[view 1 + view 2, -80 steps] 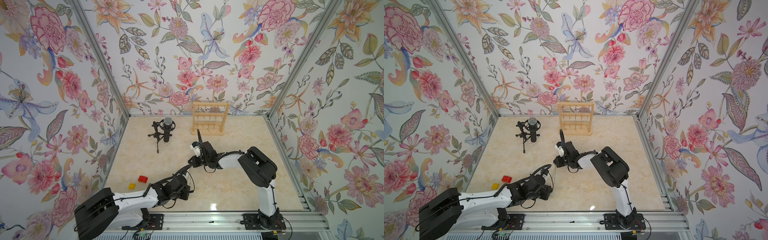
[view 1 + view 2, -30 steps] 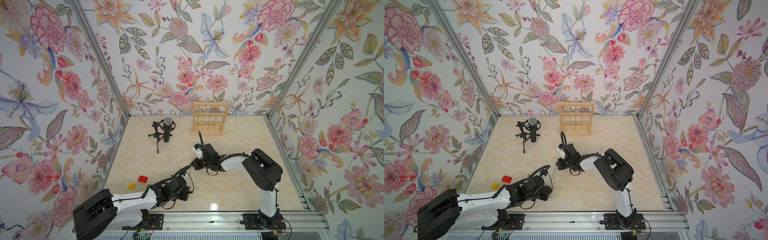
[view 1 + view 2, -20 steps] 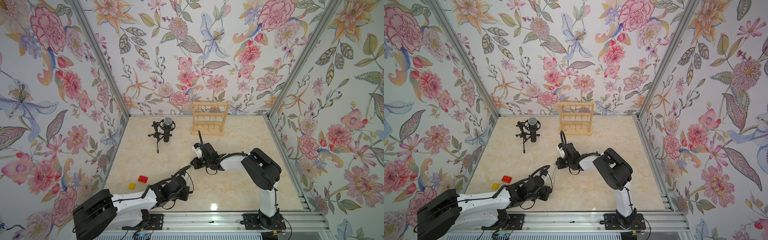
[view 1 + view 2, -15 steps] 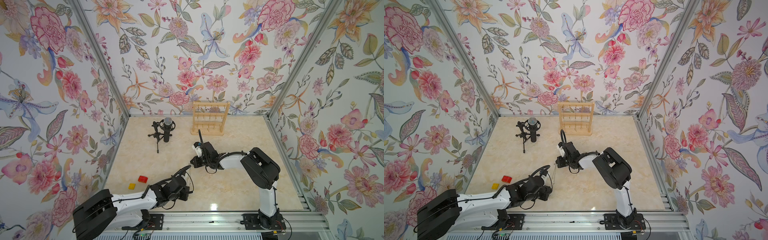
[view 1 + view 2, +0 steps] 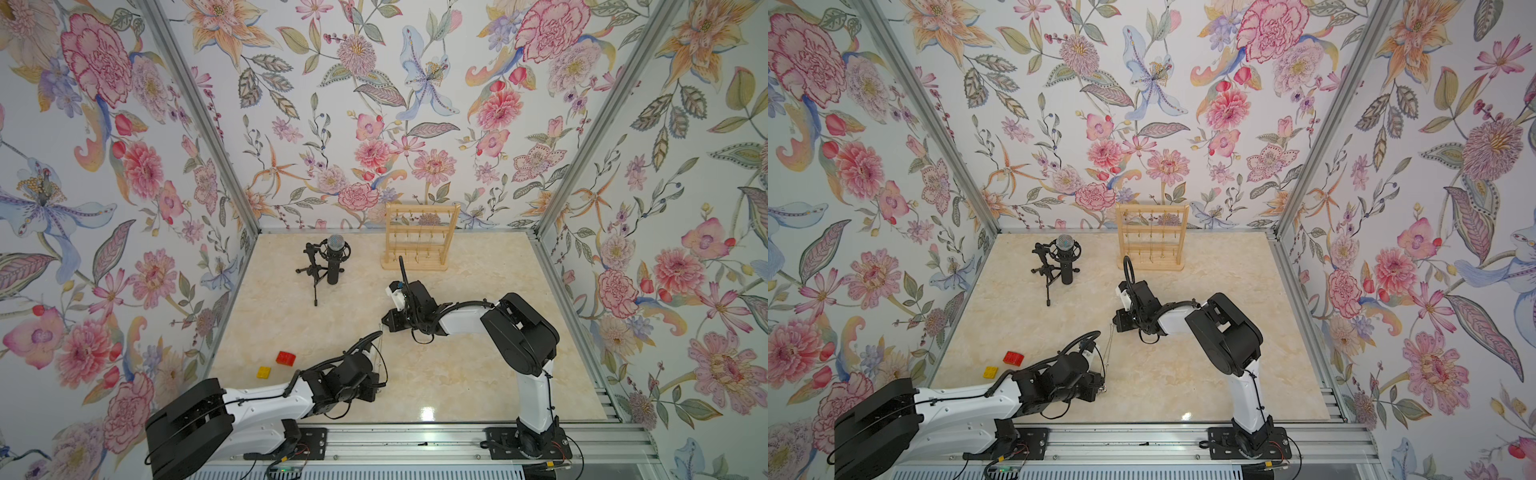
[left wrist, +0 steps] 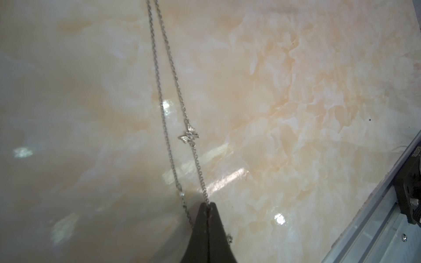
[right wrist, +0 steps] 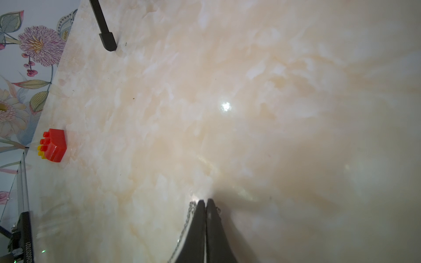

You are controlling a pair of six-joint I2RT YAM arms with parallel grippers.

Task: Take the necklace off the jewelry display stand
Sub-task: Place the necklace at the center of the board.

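1. Necklace (image 6: pixel 188 136) is off the stand: its thin silver chain with a small butterfly charm (image 6: pixel 189 136) runs above the marble table (image 5: pixel 457 374), stretched between your two claws.
2. Your left claw (image 6: pixel 208 203) is clenched on the necklace. One strand goes in at the tips, and the second strand passes just beside one finger (image 6: pixel 198 227).
3. Your right claw (image 7: pixel 206 200) is clenched too, with the tips almost together. Chain links (image 7: pixel 182 234) show on both sides of the tips, so it also grasps the necklace.
4. In both top views the claws are near each other around the middle of the table, and the chain goes between them as a fine line.
5. The stand (image 5: pixel 419 237) (image 5: pixel 1152 237) is upright at the back wall, well apart from both claws. Some other thin chains hang on its bars.
6. A microphone (image 5: pixel 334 259) on a black tripod (image 5: pixel 313 272) is to the left of the stand. A red block (image 5: pixel 285 358) and a yellow block (image 5: pixel 263 372) lie near each other close to the left wall.
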